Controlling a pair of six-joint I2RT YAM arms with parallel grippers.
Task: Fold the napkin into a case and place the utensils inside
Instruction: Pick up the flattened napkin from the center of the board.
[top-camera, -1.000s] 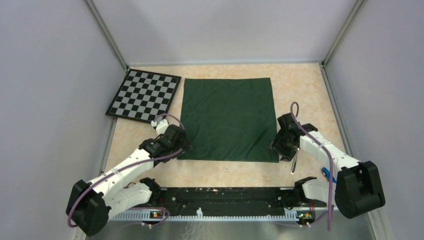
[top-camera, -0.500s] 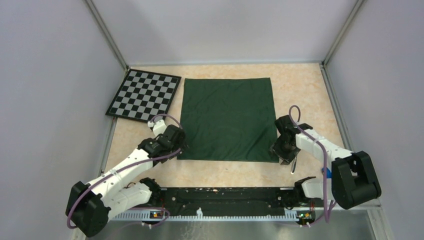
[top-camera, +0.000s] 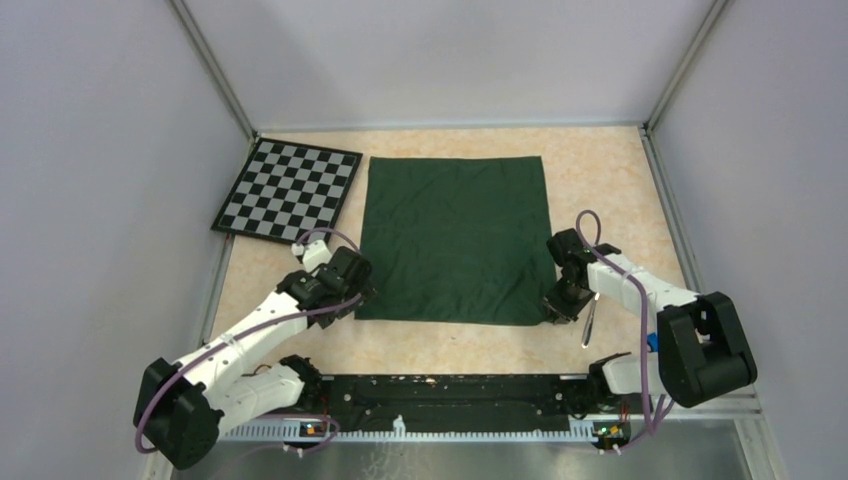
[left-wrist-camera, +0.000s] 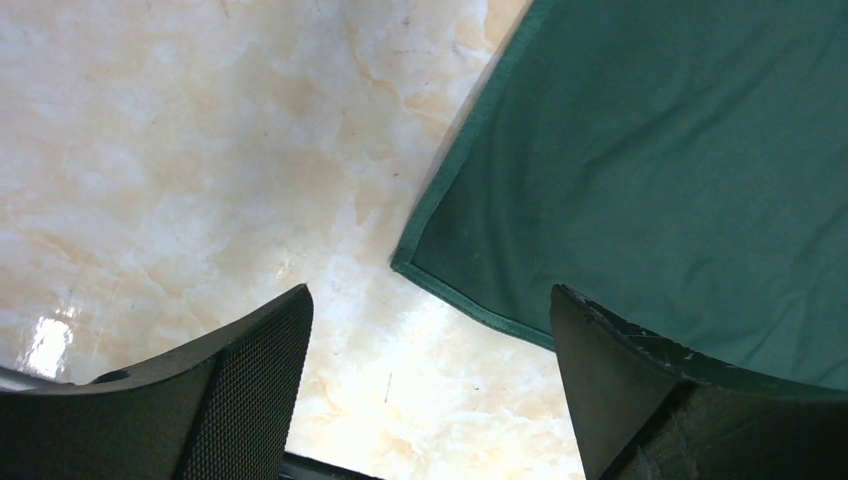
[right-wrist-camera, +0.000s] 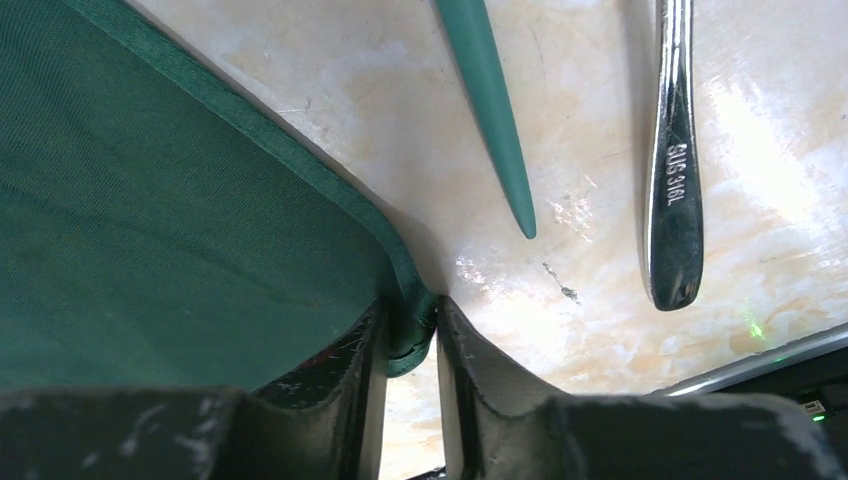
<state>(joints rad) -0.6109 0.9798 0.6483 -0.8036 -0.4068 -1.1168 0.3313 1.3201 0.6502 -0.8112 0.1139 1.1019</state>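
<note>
The dark green napkin (top-camera: 455, 235) lies spread flat and unfolded on the marbled table; no case is in view. My left gripper (top-camera: 362, 300) hovers open at the napkin's near-left corner (left-wrist-camera: 400, 262), one finger over bare table, the other over cloth. My right gripper (top-camera: 556, 312) sits at the near-right corner, its jaws pinched on the hem of the napkin (right-wrist-camera: 150, 200). Right of that corner lie the utensils (top-camera: 589, 322): a silver handle (right-wrist-camera: 675, 180) and a slim teal handle (right-wrist-camera: 490, 110), both flat on the table. Their heads are out of the wrist view.
A black-and-white checkered board (top-camera: 288, 190) lies at the back left, beside the napkin. A small blue object (top-camera: 652, 342) peeks out by the right arm's base. The black base rail (top-camera: 450, 392) runs along the near edge. Grey walls close in both sides.
My right gripper has come down onto the napkin's near-right corner and closed on the hem. The left gripper stayed open and barely moved.
</note>
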